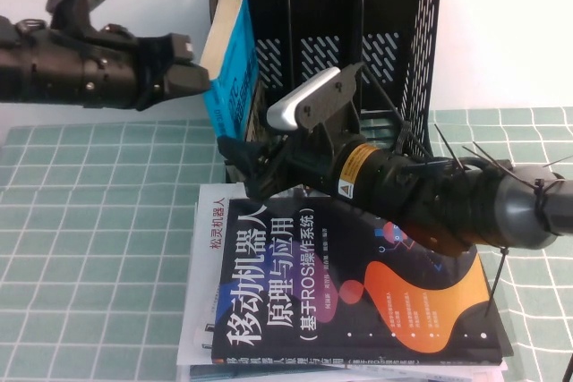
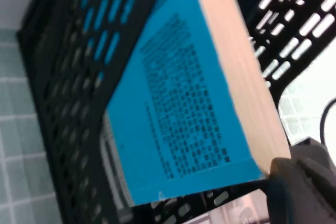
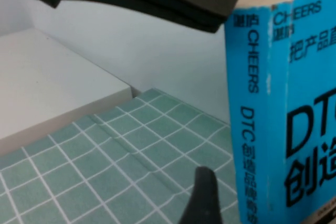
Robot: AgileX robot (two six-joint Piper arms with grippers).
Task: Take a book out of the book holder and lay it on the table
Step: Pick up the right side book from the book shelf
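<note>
Blue DTC paperback (image 1: 235,60) tilted in black file rack (image 1: 394,24) at twelve o'clock, left gripper (image 1: 195,64) pressing against its top corner, right gripper (image 1: 240,160) wide open, empty, just below it.

The left arm is stretched in from the left edge at the far side of the scene, held level above the surface, its wrist camera mounted on top. The left gripper (image 1: 199,78) is pointed to the right, and its dark fingers (image 2: 294,177) are closed and pressing against the far upper corner of the book (image 1: 235,60). The right arm is extended from the right edge toward the centre, angled slightly downward to the left, with a white camera housing carried on its wrist. The right gripper (image 1: 235,158) is positioned low, near the centre, with its jaws spread wide apart and nothing gripped between them.
</note>
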